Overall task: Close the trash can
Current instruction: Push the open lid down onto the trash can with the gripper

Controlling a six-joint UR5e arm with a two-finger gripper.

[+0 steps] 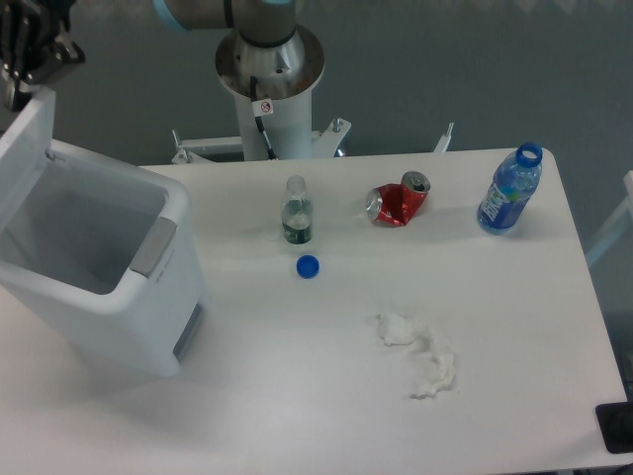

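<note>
At the far left, the gripper (30, 54) sat at the top corner of the frame, touching or just above the upper edge of the raised lid (25, 148); it was cut off by the frame and dark, so whether its fingers were spread or closed could not be told. The trash can (119, 287) stood at the left edge of the table (297, 396), its lid tilted up and back, its mouth open and its grey latch tab (153, 247) facing the table's middle. In my judgement, the main risk was that the gripper would slip off the thin lid edge as the lid swung down, letting it drop hard or stop short of the latch. A push aimed too far sideways could also shove or tip the light bin toward the table's left edge. Further right, near the back edge, stood an open clear bottle (296, 213) with a green label, and a loose blue cap (308, 266) lay just in front of it, both well apart from the bin. A crushed red can (398, 203) lay beyond them, its print too small to read. Crumpled white tissue (420, 356) lay toward the front edge. A blue water bottle (509, 193) stood near the back right corner, its label illegible. The only other marking was a small round sticker (265, 106) on the robot's base column, too small to read.
</note>
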